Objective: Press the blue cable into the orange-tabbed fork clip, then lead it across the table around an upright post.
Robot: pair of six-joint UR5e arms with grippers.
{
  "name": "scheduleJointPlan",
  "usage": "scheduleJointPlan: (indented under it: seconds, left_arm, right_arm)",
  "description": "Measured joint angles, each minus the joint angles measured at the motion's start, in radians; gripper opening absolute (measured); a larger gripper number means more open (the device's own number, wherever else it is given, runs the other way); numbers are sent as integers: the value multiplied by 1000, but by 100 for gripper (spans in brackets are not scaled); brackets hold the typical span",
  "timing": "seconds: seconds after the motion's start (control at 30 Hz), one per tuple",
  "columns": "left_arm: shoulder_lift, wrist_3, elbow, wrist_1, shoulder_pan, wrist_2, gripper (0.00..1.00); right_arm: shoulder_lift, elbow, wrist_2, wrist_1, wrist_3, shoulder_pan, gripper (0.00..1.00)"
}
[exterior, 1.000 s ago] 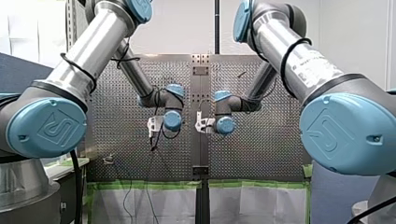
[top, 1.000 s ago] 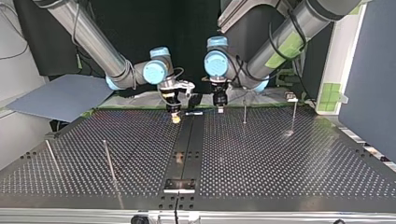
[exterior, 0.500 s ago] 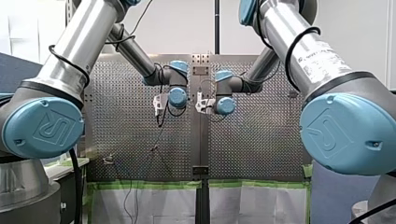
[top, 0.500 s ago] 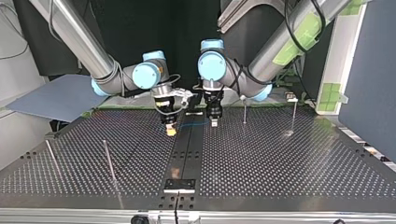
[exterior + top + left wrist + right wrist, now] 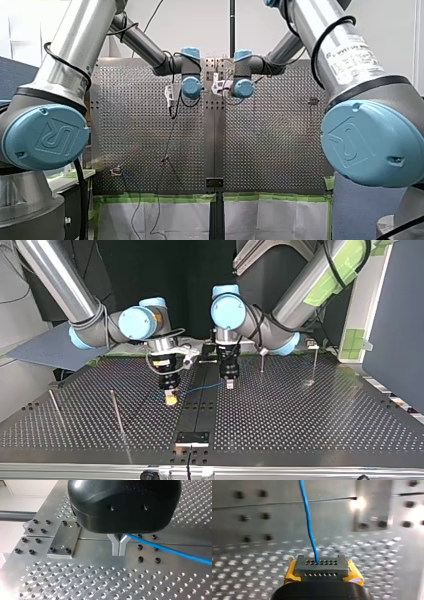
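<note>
Left jaws: we find my left gripper's metal fingers pressed together and clamped on the blue cable. The cable leaves them sideways, just below the black housing.
Right jaws: my right gripper, with yellow pads, is closed on the same cable. The cable enters the top of its grey perforated finger block and runs straight ahead.
Cable run: in the top view we see the cable as a shallow, slightly sagging line between the two grippers. It crosses the dark centre rail just above the perforated table.
Gripper positions: in the top view my right gripper stands left of the rail, tip close to the table. My left gripper stands at the rail's right edge, tip just above the surface.
Beside the left fingers: a bolted plate lies flat on the table, apart from the fingers.
Posts: an upright post stands near my left gripper, at its right in the top view. An outer post stands further right. A slim rod stands at the view's left. All three are apart from the cable.
</note>
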Motion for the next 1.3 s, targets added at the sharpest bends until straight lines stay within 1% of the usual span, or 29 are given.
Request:
scheduleJointPlan:
  seconds: [0.17,0.3,0.43,0.63,0.83,1.07,1.17,1.3]
  left_arm:
    - [-1,10,19,-5,11,11,0]
    - [-2,18,46,-27,17,18,0]
    - [-2,20,80,-61,23,24,0]
    - [-2,21,130,-111,27,33,0]
    - [-3,24,181,-161,23,50,0]
    - [-7,41,239,-202,15,72,0]
    - [-19,52,262,-220,10,80,0]
    - [-46,78,296,-251,-1,82,0]
  right_arm:
    - [-44,-5,0,16,-1,-2,0]
    - [-77,-17,0,39,-1,-4,0]
    - [-91,-31,1,67,-1,-6,0]
    - [-98,-36,2,100,5,-17,0]
    - [-108,-39,7,132,11,-35,0]
    - [-128,-52,8,152,17,-64,0]
    - [-133,-61,8,167,19,-77,0]
    - [-147,-67,8,183,23,-95,0]
